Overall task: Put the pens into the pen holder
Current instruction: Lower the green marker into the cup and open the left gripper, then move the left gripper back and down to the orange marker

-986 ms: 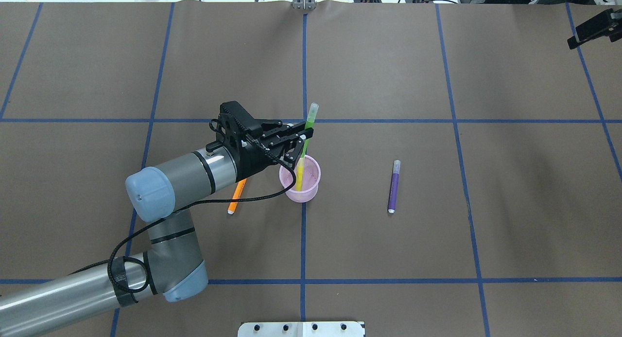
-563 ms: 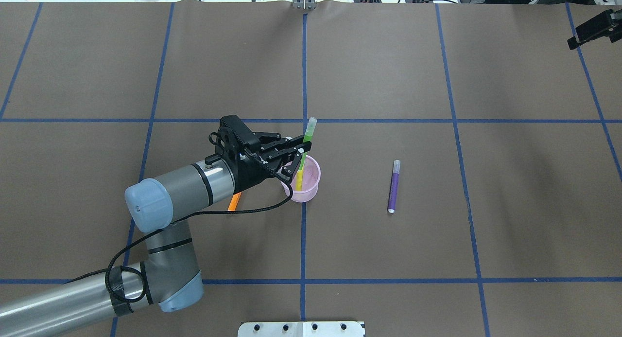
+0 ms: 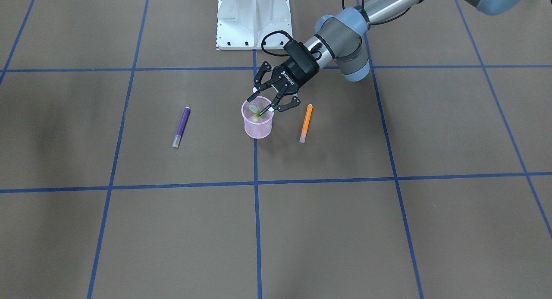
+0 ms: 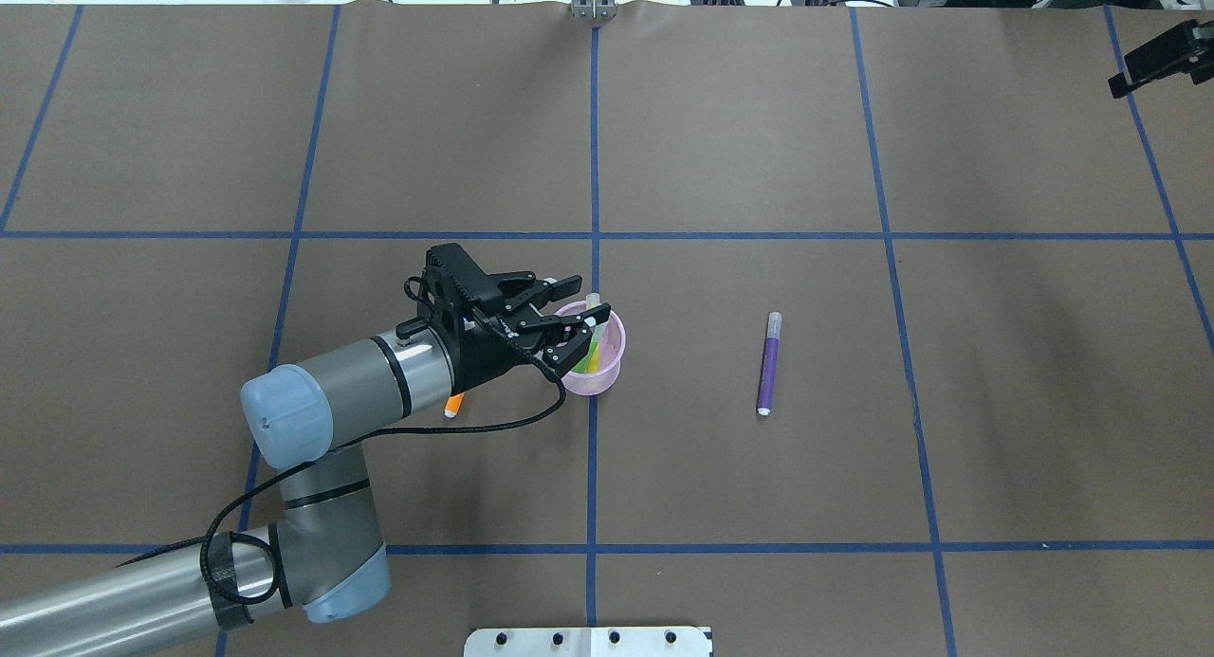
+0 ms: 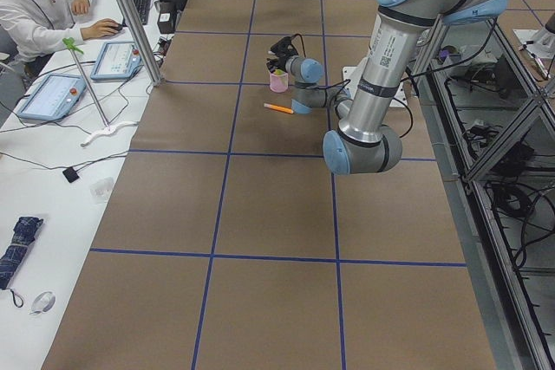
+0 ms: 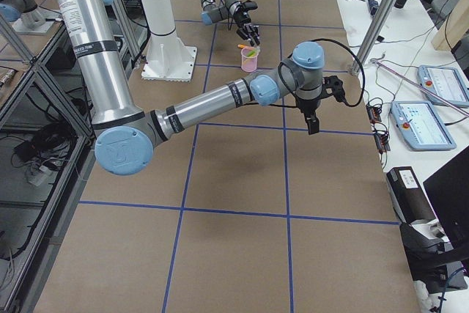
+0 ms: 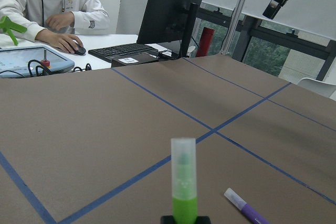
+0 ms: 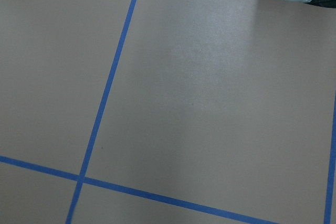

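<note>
Green pen (image 4: 595,352) dropped into holder (image 4: 607,377), 1 in, purple (image 4: 769,363) & orange (image 3: 305,118) outside

one pen (image 4: 594,348) in holder (image 4: 594,383), two pens (image 4: 769,363) flanking

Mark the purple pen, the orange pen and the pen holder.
purple pen (image 4: 769,363), overhead exterior view, mid-barrel.
orange pen (image 3: 305,123), exterior front-facing view, mid-barrel.
pen holder (image 3: 257,128), exterior front-facing view, mesh side wall.
</note>
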